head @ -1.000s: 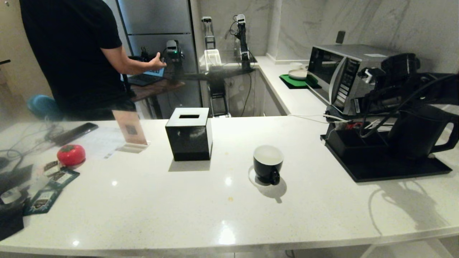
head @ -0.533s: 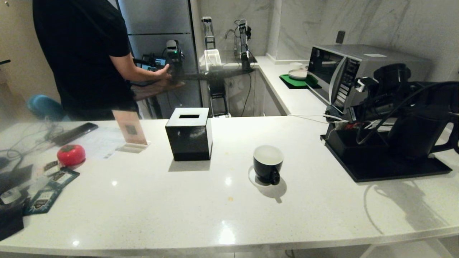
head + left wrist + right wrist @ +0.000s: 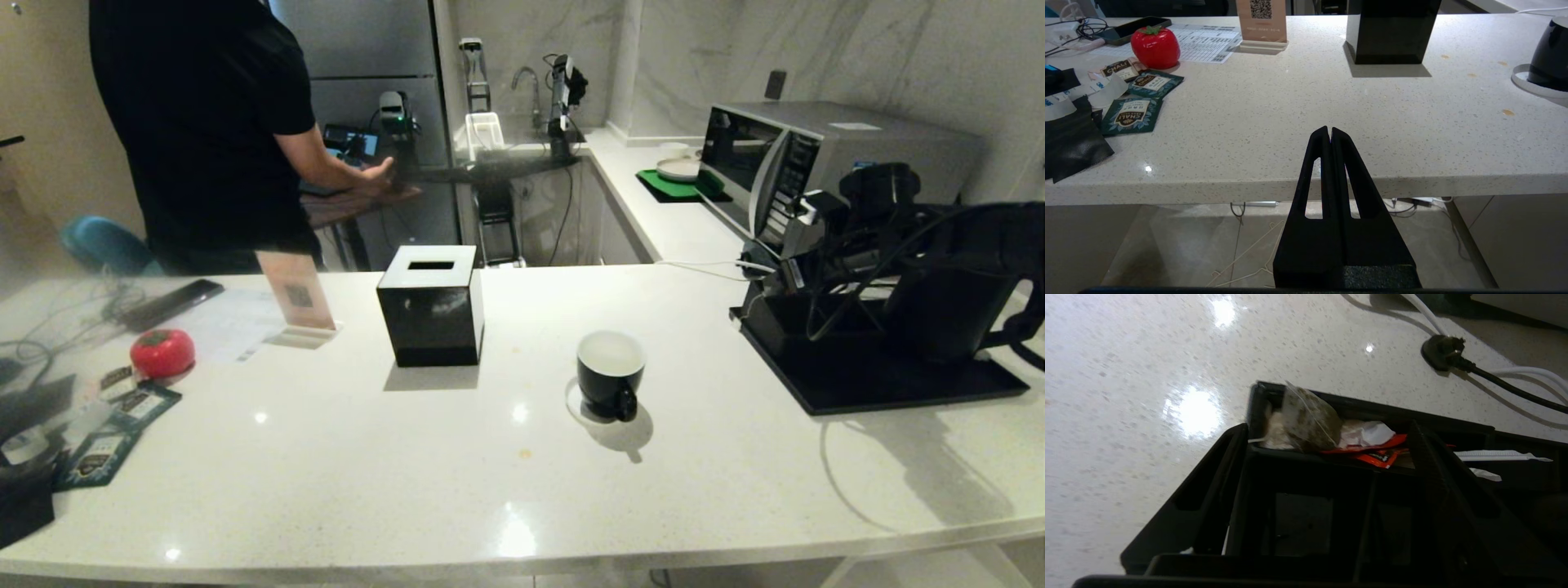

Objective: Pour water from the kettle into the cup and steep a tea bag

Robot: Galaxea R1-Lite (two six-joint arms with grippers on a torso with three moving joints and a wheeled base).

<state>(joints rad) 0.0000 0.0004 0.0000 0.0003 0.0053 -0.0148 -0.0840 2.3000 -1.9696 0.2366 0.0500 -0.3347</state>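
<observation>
The black cup (image 3: 611, 371) with a white inside stands mid-counter; its side also shows in the left wrist view (image 3: 1549, 61). At the right, the matte-black kettle (image 3: 947, 314) sits on a black tray (image 3: 882, 388), partly hidden by my right arm. My right gripper (image 3: 775, 282) hangs over the tray's compartment box. In the right wrist view it (image 3: 1327, 426) is open, its fingers (image 3: 1208, 490) wide apart. A translucent tea bag (image 3: 1306, 420) lies in the compartment just beyond the tips, untouched. My left gripper (image 3: 1329, 130) is shut and empty, parked at the counter's front edge.
A black tissue box (image 3: 430, 306) stands left of the cup. Tea sachets (image 3: 122, 416), a red tomato-shaped object (image 3: 162, 353) and a phone (image 3: 167, 304) lie far left. A microwave (image 3: 816, 163) is behind the tray. A person (image 3: 212, 122) stands beyond the counter. Orange packets (image 3: 1376, 455) lie beside the tea bag.
My right arm has swung left and down toward the tray's compartment box, and its fingers have opened. The person has shifted to the right. The cup and kettle stay put.
</observation>
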